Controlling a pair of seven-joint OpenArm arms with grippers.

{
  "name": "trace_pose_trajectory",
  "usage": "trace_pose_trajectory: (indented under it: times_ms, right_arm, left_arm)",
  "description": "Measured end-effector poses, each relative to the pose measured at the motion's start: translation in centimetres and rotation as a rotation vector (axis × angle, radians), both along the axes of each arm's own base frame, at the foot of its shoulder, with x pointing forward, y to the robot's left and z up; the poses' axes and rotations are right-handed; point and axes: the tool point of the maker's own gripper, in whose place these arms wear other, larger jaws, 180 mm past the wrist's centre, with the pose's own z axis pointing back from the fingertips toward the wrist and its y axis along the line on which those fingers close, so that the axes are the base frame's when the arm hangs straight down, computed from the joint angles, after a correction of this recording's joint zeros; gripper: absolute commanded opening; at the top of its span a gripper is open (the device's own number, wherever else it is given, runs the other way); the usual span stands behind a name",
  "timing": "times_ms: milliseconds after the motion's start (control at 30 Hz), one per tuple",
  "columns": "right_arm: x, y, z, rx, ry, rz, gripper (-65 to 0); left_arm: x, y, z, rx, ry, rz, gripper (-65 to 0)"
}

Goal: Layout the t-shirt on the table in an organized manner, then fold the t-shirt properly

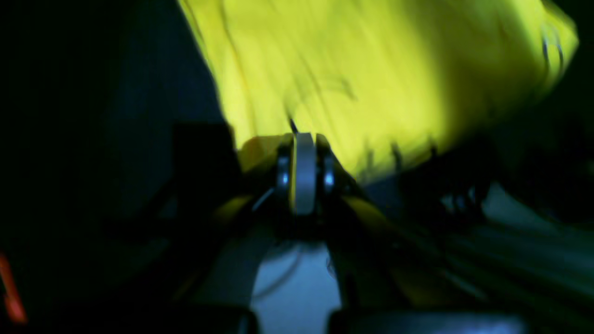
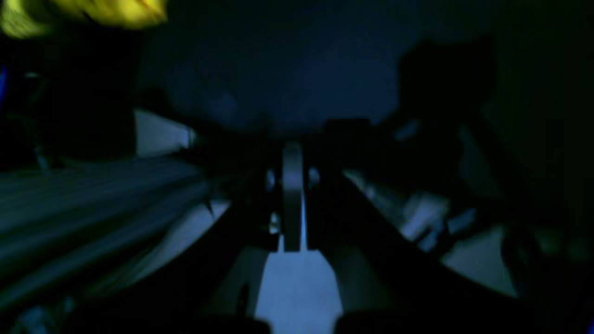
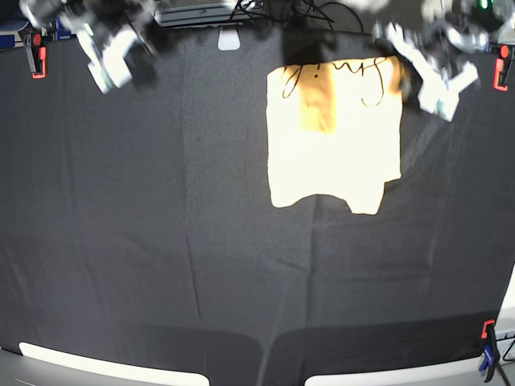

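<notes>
T-shirt [image 3: 334, 141] lies folded near the table's [image 3: 161, 241] far right corner, long axis running far-to-near. My left tool [image 3: 438, 88], clamped tight and empty, sits just beside its right edge; right tool [image 3: 113, 56], also closed empty, well apart at far left.

Red clamps [image 3: 36, 51] and [image 3: 502, 63] sit at the far edge, each just outboard of a gripper. A red-and-blue clamp [image 3: 488, 351] stands at the near corner, well apart from both. Dark cables [image 3: 278, 10] lie behind, between the grippers.
</notes>
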Motion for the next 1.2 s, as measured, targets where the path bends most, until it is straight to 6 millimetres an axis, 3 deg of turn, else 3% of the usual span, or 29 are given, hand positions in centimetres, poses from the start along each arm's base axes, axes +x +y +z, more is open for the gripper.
trace_pose_trajectory:
  times_ms: [133,233,367,567,767,867,1000,1100,1200]
  right_arm:
    - [-6.0,-1.6,-0.9,-0.088,0.172,0.010,-65.0]
    - [-8.7,-2.1,-1.5,-0.109,0.255,0.013,-65.0]
    - [-12.1,-2.8,-4.2,-0.106,0.386,-0.007,-65.0]
    - [-16.9,-2.5,-10.6,-0.009,0.625,-0.023,-65.0]
    - [-19.0,-5.1,-18.2,-0.087,0.725,0.077,-65.0]
    - [-17.8,-5.8,-21.1,-0.121,0.720,0.118,-65.0]
    - [-12.5,-4.3,-24.5,-0.107,0.563,0.098,-65.0]
    - [-9.7,-3.4,-25.7,-0.143,0.559,0.106,-65.0]
    - [-7.8,-1.7,-26.1,-0.115,0.536,0.090,-65.0]
  left_arm:
    - [-5.2,0.4,-2.3,0.007,0.156,0.011,-65.0]
    - [-9.2,1.1,-4.8,0.014,0.287,0.016,-65.0]
    - [-14.6,0.8,-9.1,-0.041,0.462,-0.045,-65.0]
    - [-20.3,1.3,-17.1,-0.139,0.627,0.164,-65.0]
    - [-23.6,0.7,-24.1,-0.162,0.694,0.349,-65.0]
    - [-22.8,-0.4,-26.3,-0.157,0.663,0.339,-65.0]
    - [-17.4,-2.0,-27.9,-0.194,0.539,0.368,-65.0]
    - [-14.5,-4.1,-28.7,-0.217,0.541,0.383,-65.0]
    - [-14.4,-4.8,-29.6,-0.134,0.571,0.430,-65.0]
